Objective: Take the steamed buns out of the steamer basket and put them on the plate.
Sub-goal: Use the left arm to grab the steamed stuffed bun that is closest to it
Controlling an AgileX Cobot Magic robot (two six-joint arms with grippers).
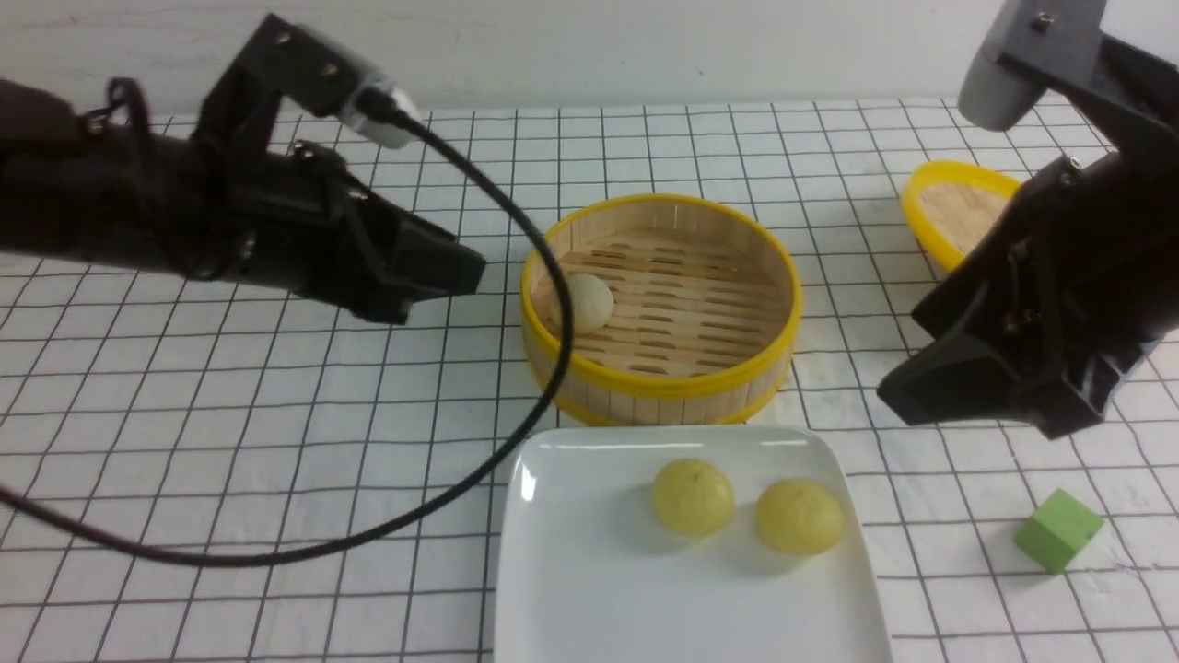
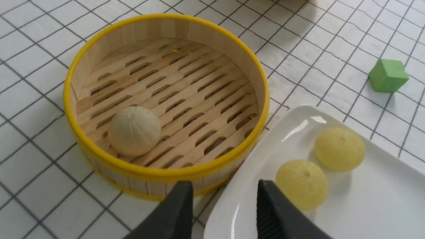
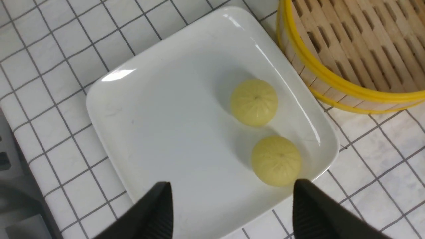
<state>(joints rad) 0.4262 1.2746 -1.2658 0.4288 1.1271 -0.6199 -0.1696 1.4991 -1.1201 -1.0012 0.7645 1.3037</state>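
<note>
Beige bun [image 2: 134,130] in basket [image 2: 166,173], apart from L fingers [image 2: 179,212] (parted, empty)

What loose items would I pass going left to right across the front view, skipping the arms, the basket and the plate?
off-white bun → left yellow bun → right yellow bun → yellow-rimmed lid → green cube

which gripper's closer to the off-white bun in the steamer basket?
Left. The left gripper hovers just outside the steamer basket's left rim, the side where the off-white bun lies. The right gripper hangs beyond the basket's opposite rim, farther off.
</note>
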